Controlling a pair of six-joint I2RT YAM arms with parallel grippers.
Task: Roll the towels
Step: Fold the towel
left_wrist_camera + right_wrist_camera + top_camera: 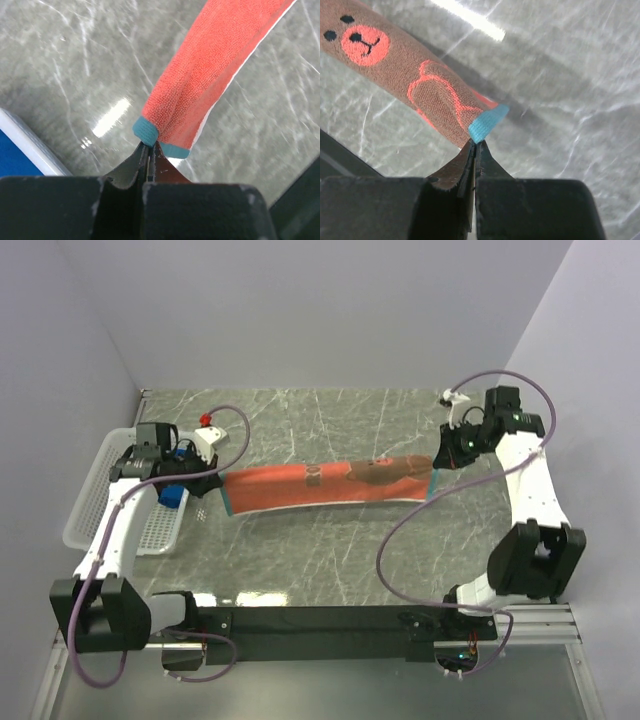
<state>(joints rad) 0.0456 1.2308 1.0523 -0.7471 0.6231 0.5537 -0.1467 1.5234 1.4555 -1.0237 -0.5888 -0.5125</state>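
Note:
The rust-orange towel (325, 484) with a brown bear print and teal edging hangs stretched between my two grippers above the grey marble table. My left gripper (214, 483) is shut on its left teal corner, seen in the left wrist view (150, 144) where the towel (210, 75) runs away up to the right. My right gripper (437, 466) is shut on the right teal corner, seen in the right wrist view (476, 142) with the bear print (395, 55) on the towel. A blue towel (175, 495) lies in the basket. The beige towel is out of view.
A white plastic lattice basket (95, 502) stands at the table's left edge under my left arm; its rim shows in the left wrist view (27, 142). A small red and white piece is the left gripper's own camera mount and plug. Purple walls close in the table.

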